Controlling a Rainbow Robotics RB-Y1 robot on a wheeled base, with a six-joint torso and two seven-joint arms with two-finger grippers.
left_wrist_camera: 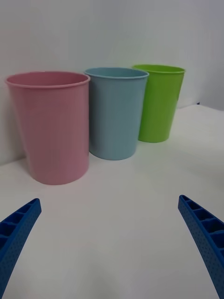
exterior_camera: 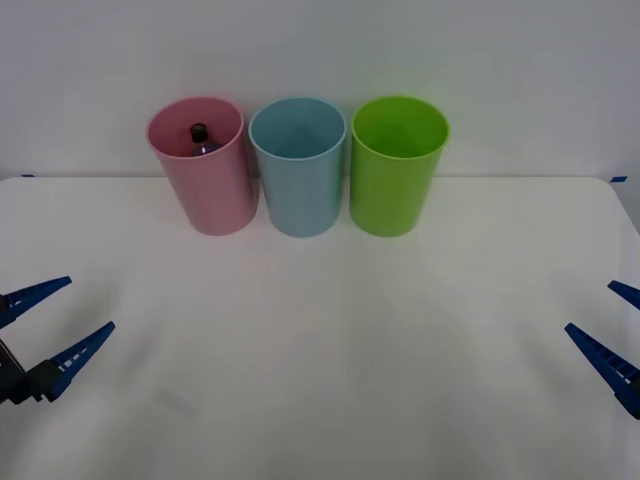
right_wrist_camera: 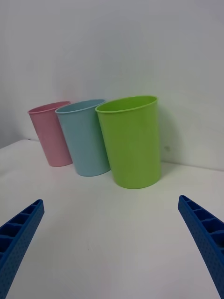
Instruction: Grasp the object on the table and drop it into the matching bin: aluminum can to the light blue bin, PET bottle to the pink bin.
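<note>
As the PET bottle is seen inside the pink bin, sorting is judged done — left gripper and right gripper held agape, empty, raised at the table edges — nothing further is called for.

A green bin stands upright at the right end of the row, against a plain white wall; smooth, unmarked, open-topped.
</note>
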